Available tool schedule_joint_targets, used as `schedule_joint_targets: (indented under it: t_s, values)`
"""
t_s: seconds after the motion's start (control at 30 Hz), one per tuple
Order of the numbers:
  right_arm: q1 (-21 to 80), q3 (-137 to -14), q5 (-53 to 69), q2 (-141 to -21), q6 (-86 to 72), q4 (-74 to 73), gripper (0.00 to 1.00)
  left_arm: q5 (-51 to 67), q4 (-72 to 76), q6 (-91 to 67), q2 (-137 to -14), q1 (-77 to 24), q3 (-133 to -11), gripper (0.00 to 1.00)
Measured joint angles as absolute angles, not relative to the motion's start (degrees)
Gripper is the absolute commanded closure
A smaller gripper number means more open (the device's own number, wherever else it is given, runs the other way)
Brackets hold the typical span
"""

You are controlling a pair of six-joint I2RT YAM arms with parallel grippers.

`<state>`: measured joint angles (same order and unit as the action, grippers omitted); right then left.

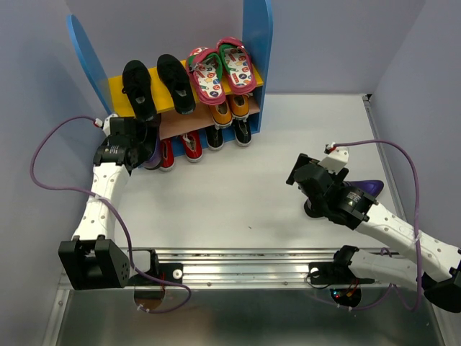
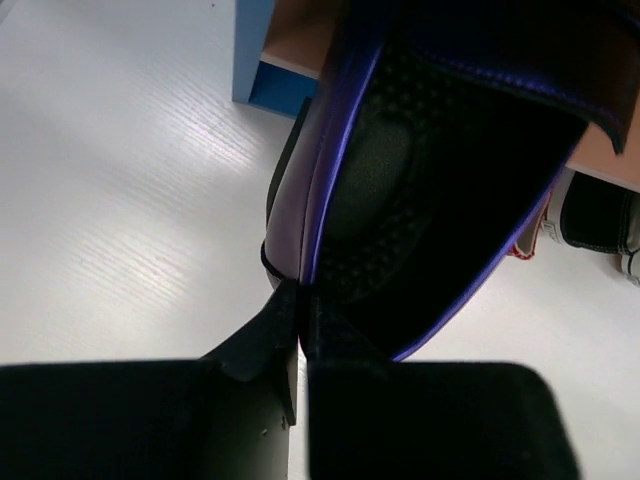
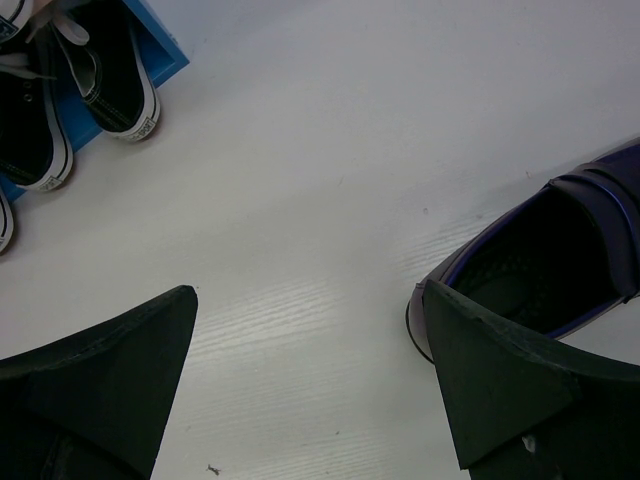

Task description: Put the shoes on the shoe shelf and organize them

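1. The left pincer [image 2: 300, 292] is seen clamped on the thin heel wall of a dark purple loafer with a black textured insole [image 2: 400, 180]. Its black fingers [image 2: 255, 345] are nearly together, with just that rim pinched between them
2. That loafer is held right by the left end of the small two-tier shoe shelf with tall rounded blue side panels [image 1: 258, 43], toe end pointed in over the brownish lower board [image 1: 180, 127]. Whether its sole is touching the table can't really be told
3. The right pincer [image 3: 310, 300] is spread wide apart with nothing gripped, well above the white table [image 3: 330, 150]
4. A second dark purple loafer [image 3: 560, 250] is lying on the table just beside the right-hand finger of that pincer, well apart from the shelf
5. On the yellow top board [image 1: 119, 97] a pair of black shoes [image 1: 137, 86] is parked next to pink flip-flops with spotted insoles and green straps [image 1: 216, 68]
6. Underneath, orange shoes [image 1: 220, 113], black-white lace-up sneakers [image 1: 243, 132] and red shoes [image 1: 192, 146] are lined up, heels poking out the front
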<state>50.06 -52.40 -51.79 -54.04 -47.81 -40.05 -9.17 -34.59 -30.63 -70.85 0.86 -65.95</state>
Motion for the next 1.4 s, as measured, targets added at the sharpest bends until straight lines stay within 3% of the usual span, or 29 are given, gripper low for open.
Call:
schedule_joint_targets:
  t_s: [1.4]
  values:
    - [50.1, -52.4, -51.8, -51.6, -47.8, -40.1, 0.0, -14.2, -40.1, -40.3, -74.2, 1.2, -76.9, 1.0]
